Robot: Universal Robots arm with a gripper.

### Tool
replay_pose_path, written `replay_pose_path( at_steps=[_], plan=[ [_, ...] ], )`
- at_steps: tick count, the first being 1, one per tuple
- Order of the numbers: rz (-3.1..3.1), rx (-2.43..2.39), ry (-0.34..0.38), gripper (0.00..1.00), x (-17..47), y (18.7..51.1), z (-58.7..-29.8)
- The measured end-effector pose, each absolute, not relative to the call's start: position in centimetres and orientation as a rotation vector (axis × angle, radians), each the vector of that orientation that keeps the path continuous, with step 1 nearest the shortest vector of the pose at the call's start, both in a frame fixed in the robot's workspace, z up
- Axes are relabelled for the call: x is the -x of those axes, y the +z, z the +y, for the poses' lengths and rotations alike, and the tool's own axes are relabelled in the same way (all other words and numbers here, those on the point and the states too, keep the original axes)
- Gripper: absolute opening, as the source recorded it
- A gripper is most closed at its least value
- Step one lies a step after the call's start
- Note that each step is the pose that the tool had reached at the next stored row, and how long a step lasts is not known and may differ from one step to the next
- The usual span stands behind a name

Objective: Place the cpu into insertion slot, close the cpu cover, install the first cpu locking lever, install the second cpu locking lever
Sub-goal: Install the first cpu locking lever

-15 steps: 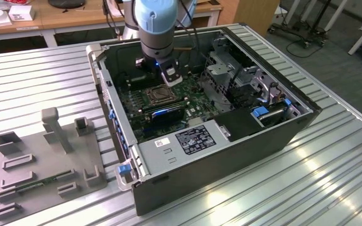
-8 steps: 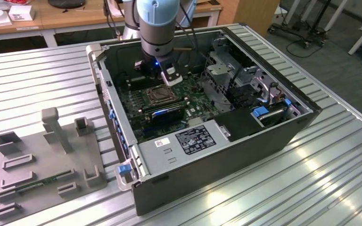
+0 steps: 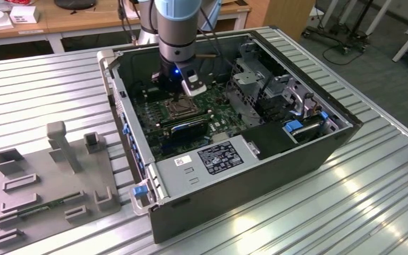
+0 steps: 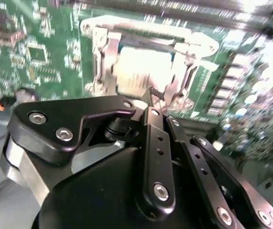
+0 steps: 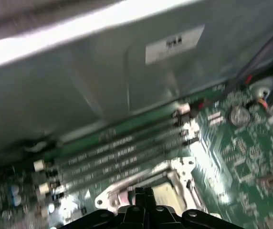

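Hand (image 3: 183,98) sits low inside the open computer case (image 3: 317,154), tips directly over the insertion slot (image 3: 178,109) on the green motherboard (image 3: 154,119). So the socket lies straight below and just ahead of the hand, near touching; whether the tips actually contact it I can't tell.

In the second wrist view the hand (image 4: 152,98) has its two black fingers (image 4: 158,143) pressed together, nothing visible between them, tips right at the near edge of the socket. Just beyond the tips sits the cpu (image 4: 143,69), pale square metal top, lying flat in the slot. The cpu cover (image 4: 103,52) looks folded down around it as a silver frame with the chip showing through the cut-out, though blur makes that a judgement. Lever positions unclear.

First wrist view: hand (image 5: 143,198) tips again at the socket edge, cpu (image 5: 167,195) just beside them, long memory slots (image 5: 117,155) running beyond the socket, away from the hand.
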State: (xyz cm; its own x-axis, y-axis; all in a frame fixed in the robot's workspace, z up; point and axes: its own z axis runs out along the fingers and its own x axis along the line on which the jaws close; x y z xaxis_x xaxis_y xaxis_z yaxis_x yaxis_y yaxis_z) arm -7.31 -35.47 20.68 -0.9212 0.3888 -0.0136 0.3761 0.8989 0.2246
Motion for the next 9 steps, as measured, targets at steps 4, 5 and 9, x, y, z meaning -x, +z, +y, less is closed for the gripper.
replay_pose_path(
  at_steps=[4, 5, 9],
  plan=[
    [3.005, -0.605, 0.330, 0.11, 7.30, 20.67, -35.47],
    [3.006, -0.602, 0.328, 0.11, 7.24, 20.66, -35.47],
    [3.022, -0.559, 0.315, 0.11, 7.07, 20.54, -35.47]
  ],
)
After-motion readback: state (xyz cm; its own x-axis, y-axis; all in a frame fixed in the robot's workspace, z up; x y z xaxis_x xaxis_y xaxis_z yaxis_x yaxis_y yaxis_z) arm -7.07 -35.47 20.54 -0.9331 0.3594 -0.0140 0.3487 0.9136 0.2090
